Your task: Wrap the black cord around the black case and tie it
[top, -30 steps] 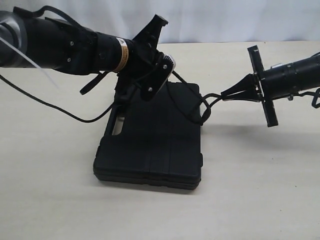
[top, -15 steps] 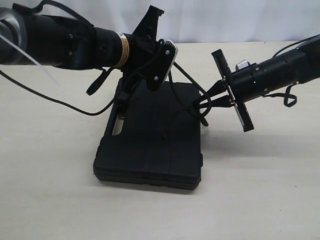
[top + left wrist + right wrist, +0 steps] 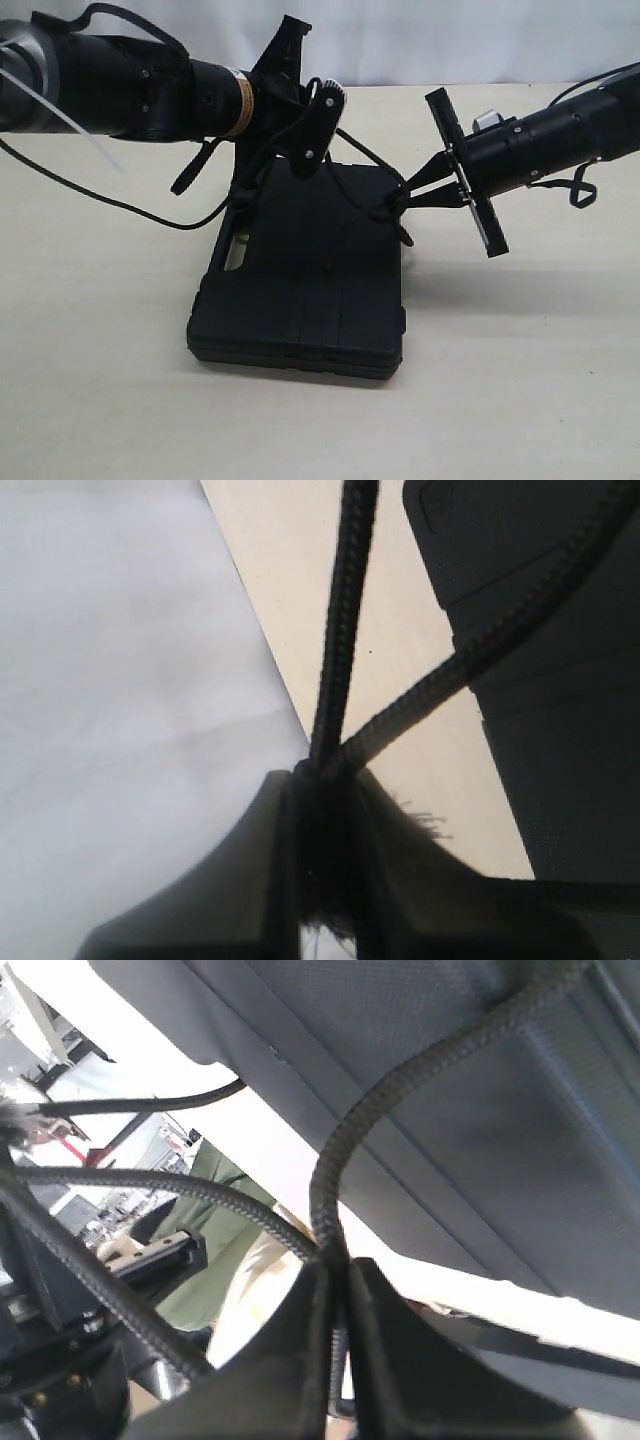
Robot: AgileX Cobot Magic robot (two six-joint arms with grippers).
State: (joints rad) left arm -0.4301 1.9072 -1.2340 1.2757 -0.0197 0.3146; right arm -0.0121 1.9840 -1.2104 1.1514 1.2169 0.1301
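Flat on the pale table (image 3: 520,380), ridged side up: the black case (image 3: 310,270), with the handle slot (image 3: 235,255) along its left edge.

Above the case's far left corner: the left gripper (image 3: 322,790), fingers nearly closed, pinching the black cord (image 3: 340,630) right at a frayed tuft (image 3: 425,825). Fanning out from that pinch in the left wrist view are two strands, one over the bare table beside the case, the other slanting across the case's textured surface.

Raised just off the case's far right corner: the right gripper (image 3: 405,197), tips drawn to a narrow point and clamped on the cord. In the right wrist view, one strand caught between the closed fingers and curving away against the case's surface. A second strand meeting it just at the fingertips; whether also gripped, cannot tell.

Between the two grippers: a length of cord held in the air, slanting over the case's far edge. Below the left gripper: the arm's own cable, looping back off to the left. Under the right gripper: a short bit of cord hanging against the case's right edge, loop or loose end not clear. Nothing knotted around the case yet.
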